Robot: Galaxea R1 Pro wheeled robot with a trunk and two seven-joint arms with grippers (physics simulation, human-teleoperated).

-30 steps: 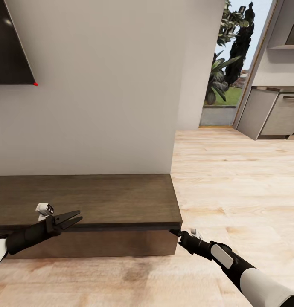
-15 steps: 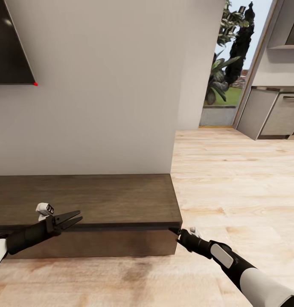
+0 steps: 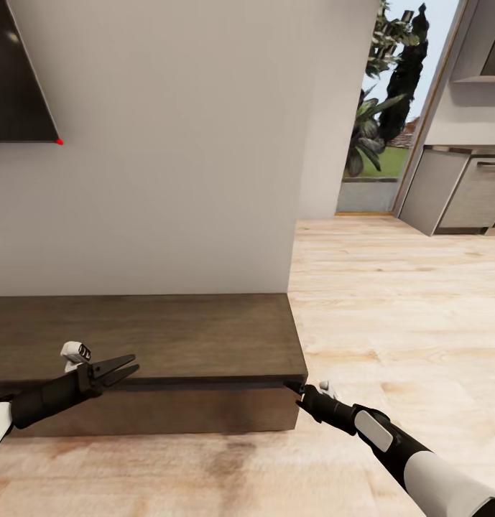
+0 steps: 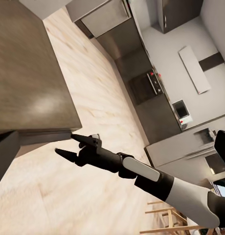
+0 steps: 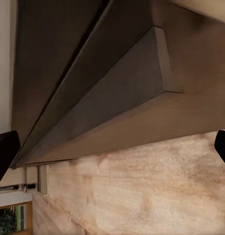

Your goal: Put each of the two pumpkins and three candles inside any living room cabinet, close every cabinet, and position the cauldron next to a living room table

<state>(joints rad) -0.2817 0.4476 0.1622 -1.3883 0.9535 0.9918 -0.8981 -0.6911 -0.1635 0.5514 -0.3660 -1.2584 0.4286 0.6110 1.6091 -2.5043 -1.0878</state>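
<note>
Cabinet (image 3: 154, 337) sits low against the wall, drawers shut | left gripper (image 3: 125, 368) hangs over its front edge, fingers spread wide | right gripper (image 3: 294, 390) is at its right front corner, fingers spread wide | wood floor (image 3: 391, 309) runs off to the right.

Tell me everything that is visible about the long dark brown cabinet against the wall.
The cabinet is a long, low unit of dark brown wood grain with a flat bare top and plain handleless fronts, all shut. It stands on the pale wood floor against the grey wall. The right gripper, open, reaches its front right corner; contact is unclear. The left gripper hovers open over its front edge.
</note>
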